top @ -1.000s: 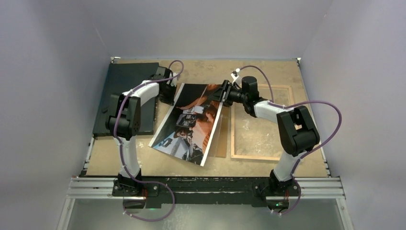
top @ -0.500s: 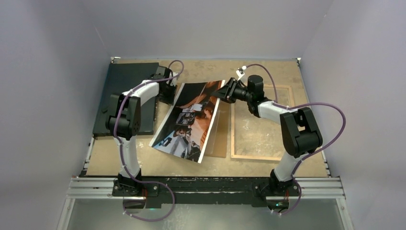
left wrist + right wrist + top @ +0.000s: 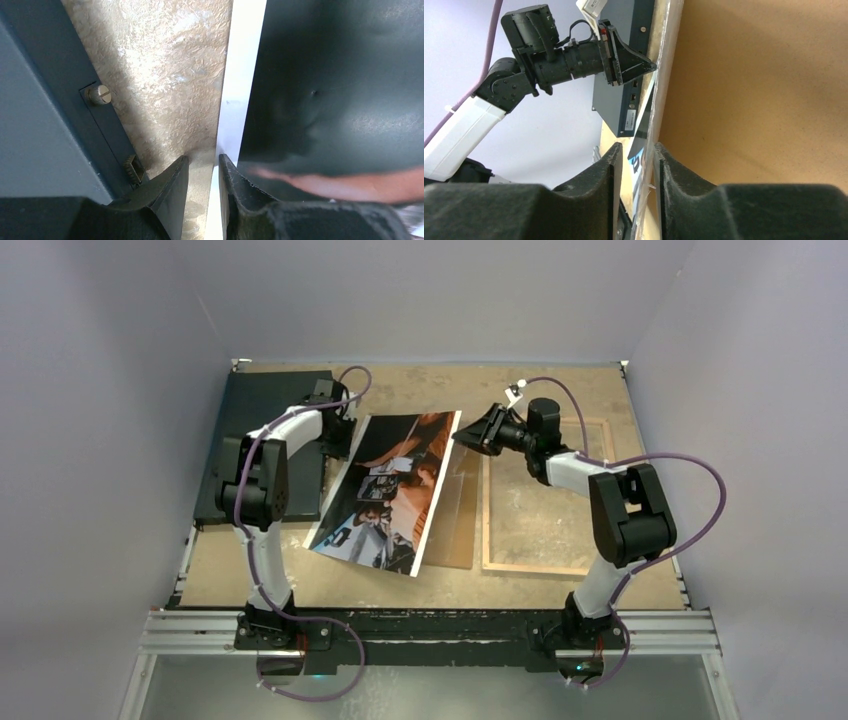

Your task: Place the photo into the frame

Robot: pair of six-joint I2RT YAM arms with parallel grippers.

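The photo lies slanted on the worktop between the two arms. The left hand is narrowly parted astride its white edge, and the right hand is likewise narrow, at its far corner.

Pretty clearly a robotics lab rig. The left arm and right arm are bolted to an aluminium rail along the near edge of a scuffed chipboard tabletop. A purple cable loops off each, and plain pale grey panels box it in at the back and both sides.
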